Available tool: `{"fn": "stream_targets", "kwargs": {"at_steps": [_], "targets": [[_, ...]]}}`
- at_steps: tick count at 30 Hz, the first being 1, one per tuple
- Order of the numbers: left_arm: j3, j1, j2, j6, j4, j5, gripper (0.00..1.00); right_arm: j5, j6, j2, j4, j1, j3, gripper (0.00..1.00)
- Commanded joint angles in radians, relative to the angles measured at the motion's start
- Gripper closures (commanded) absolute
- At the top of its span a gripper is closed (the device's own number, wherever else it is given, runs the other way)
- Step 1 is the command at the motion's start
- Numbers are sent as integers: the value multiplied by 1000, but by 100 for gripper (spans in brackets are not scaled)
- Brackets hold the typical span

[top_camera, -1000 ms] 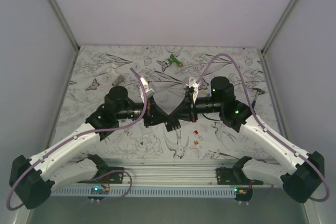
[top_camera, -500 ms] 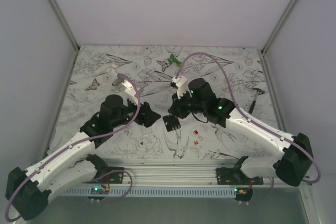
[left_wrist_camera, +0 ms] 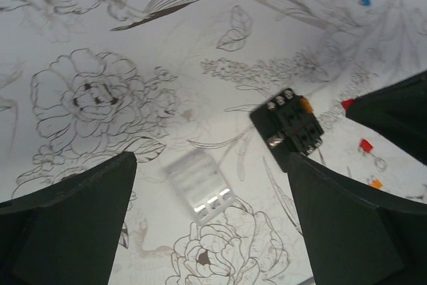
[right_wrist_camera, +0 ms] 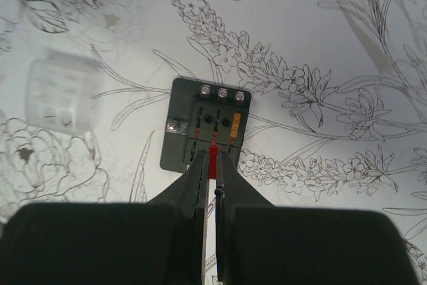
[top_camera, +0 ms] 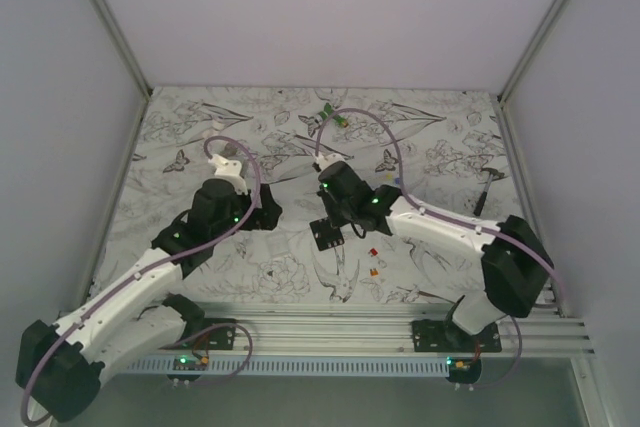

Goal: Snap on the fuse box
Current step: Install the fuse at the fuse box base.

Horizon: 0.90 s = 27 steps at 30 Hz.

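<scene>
**Right jaws pinched over the fuse box, left jaws wide**

On the right gripper (right_wrist_camera: 209,156) the jaws are pinched almost together, tips down over the near edge of the fuse box (right_wrist_camera: 207,125). A red fuse (right_wrist_camera: 213,155) shows in the slit between them; whether it is gripped or seated in a slot cannot be told.

On the left gripper (left_wrist_camera: 212,158) the jaws stand wide apart and hold nothing, above a blurred clear cover (left_wrist_camera: 199,185) just left of the box.

The fuse box lies flat on the flower-printed surface (top_camera: 450,147), near the middle between the two arms. Loose fuses (top_camera: 374,261) lie just to its right, and a green-and-white tool (top_camera: 330,115) sits well apart at the far edge.
</scene>
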Motion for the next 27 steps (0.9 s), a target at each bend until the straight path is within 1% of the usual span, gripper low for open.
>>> {"fn": "stream_targets", "kwargs": {"at_steps": [1,10,27], "targets": [[-8,37,23,-42,-42,-56,0,123,49,73,9,26,49,100],[-7,84,54,-68,-56,-51,0,172,97,191,19,44,76,100],[-4,104,69,-82,-56,-24,0,177,135,247,43,50,88,100]]}}
